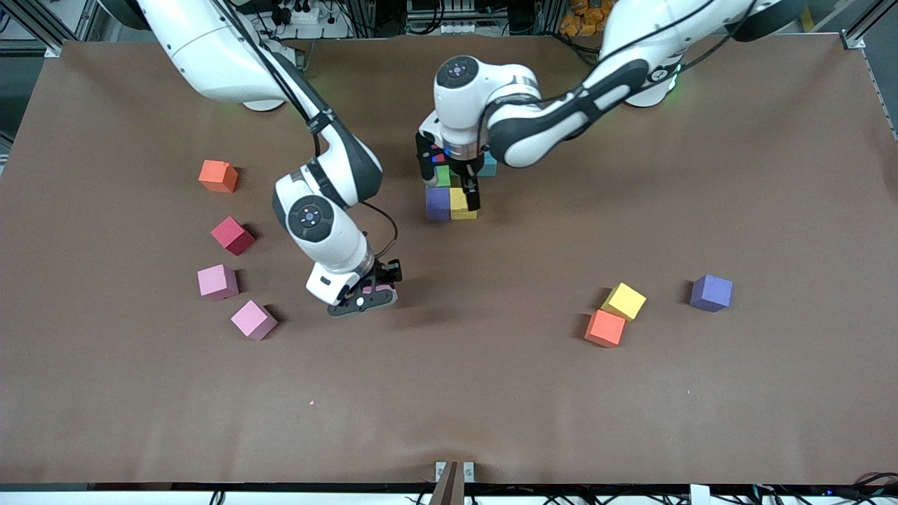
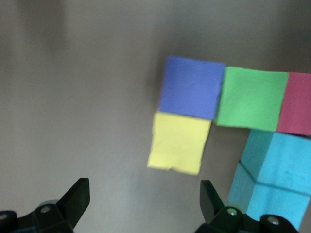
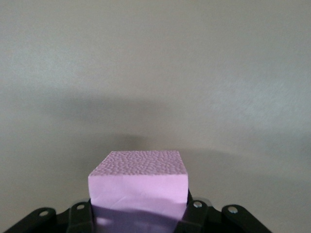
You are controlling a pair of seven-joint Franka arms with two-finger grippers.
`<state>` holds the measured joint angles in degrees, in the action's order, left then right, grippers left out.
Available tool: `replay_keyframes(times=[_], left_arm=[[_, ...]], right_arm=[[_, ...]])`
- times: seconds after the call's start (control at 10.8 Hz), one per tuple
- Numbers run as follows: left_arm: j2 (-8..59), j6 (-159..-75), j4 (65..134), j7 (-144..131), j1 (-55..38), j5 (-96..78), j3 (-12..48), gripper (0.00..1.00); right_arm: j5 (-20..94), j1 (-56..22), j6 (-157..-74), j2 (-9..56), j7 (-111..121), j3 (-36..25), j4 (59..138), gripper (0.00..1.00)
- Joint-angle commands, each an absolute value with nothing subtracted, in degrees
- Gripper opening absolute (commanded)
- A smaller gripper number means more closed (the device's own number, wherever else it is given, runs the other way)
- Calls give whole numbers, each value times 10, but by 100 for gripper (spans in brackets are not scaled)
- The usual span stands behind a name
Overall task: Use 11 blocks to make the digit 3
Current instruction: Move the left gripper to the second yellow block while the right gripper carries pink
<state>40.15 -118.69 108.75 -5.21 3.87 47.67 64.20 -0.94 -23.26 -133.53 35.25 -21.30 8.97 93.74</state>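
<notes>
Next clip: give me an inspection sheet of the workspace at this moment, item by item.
Surface: brown table, matte, no damage seen.
Job's things: cluster of blocks at mid-table, with purple, yellow, green, red and cyan showing. Four loose blocks (orange, red, two pink) lie toward the right arm's end. Three loose blocks (yellow, orange, purple) lie toward the left arm's end.
Clutter: nothing seen.
Grippers: left tool is open over the cluster. Right tool is shut on a pink block over bare table.
Cables: black cable looped at the right arm's wrist.
Surroundings: metal frame and wiring along the robots' edge.
</notes>
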Motion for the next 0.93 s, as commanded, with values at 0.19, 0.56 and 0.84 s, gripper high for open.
replay_keyframes(times=[0.19, 0.56, 0.84], left_arm=[[389, -1132, 1077, -40, 226, 362, 712, 100], [392, -1065, 984, -68, 252, 346, 666, 100], [407, -1072, 918, -117, 230, 349, 576, 100]], right_arm=[[-4, -264, -1336, 337, -335, 88, 966, 37], [-10, -316, -1341, 346, -427, 93, 971, 37], [-11, -337, -1347, 347, -452, 98, 988, 36]])
